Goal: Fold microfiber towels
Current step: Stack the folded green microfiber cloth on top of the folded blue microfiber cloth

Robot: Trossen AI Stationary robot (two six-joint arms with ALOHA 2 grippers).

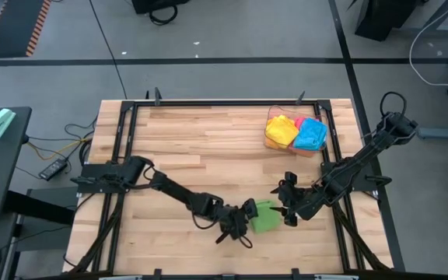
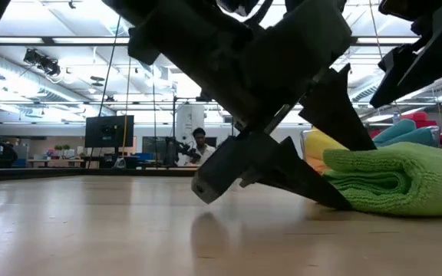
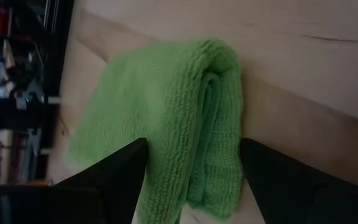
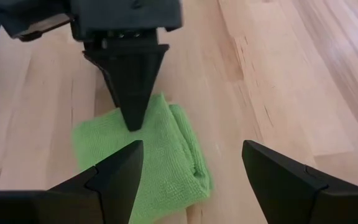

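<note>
Folded green towel (image 1: 266, 217) between both arms, left gripper (image 1: 247, 218) open astride it, right gripper (image 1: 285, 204) open, empty, just beside

I saw the green towel (image 1: 266, 217) folded into a thick bundle, lying flat on the table's near middle. The yellow towel (image 1: 281, 129), blue towel (image 1: 312, 134) and pink towel (image 1: 299, 123) sat bunched together at the far right.

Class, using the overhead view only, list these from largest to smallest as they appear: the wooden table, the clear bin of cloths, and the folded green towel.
1. Wooden table, by far the largest.
2. Clear bin, holding yellow, blue and pink cloths.
3. Green towel, folded small between the two grippers.
</note>
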